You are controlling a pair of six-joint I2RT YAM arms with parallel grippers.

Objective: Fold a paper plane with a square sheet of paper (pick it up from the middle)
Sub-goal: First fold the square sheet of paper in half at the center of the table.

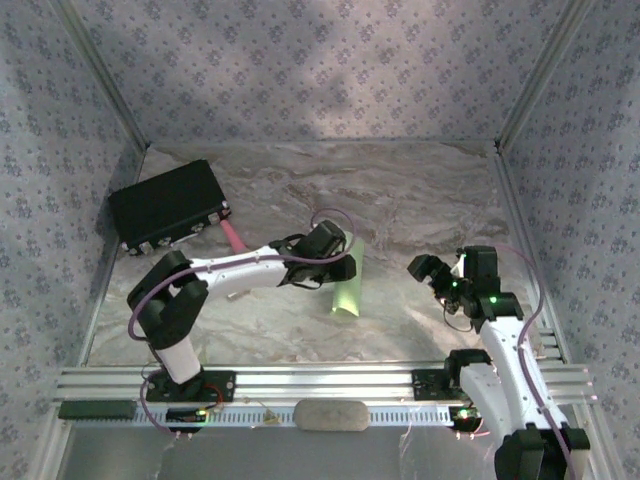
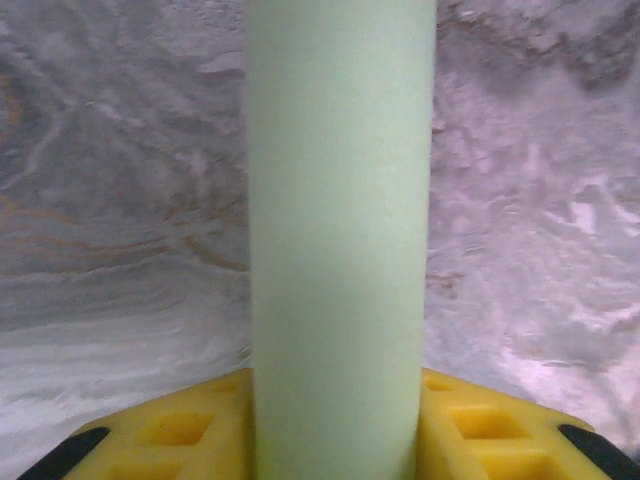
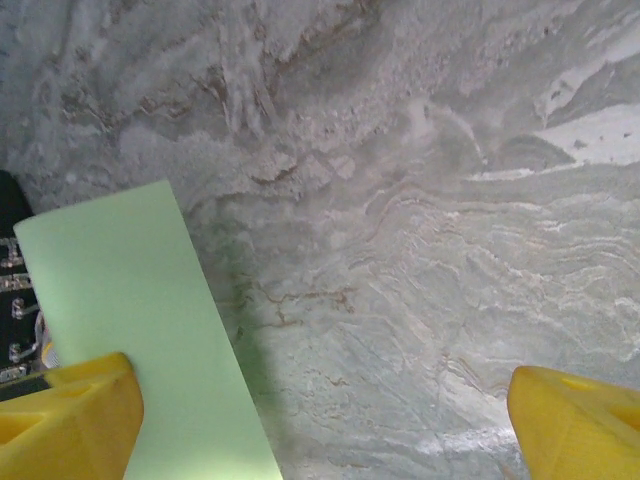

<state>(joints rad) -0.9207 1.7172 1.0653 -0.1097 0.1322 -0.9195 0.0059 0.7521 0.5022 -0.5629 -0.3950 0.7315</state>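
left tool [image 2: 335, 438] is clamped on the square sheet of paper [image 1: 349, 285] over mid worktop [image 1: 420, 190], paper coming straight out between the yellow fingers [image 2: 170, 432] in the left wrist view. pinch looks to be at the sheet's middle as the task wants, which would be why it bows into a narrow rounded strip instead of lying flat; can't tell if its far end touches the worktop. right tool [image 3: 320, 425] has jaws wide apart, nothing in them, off to the right and apart from the sheet but aimed at it, green strip at the left of the right wrist view. my read: ready to take the free side for the first fold. no crease visible, so early in the job
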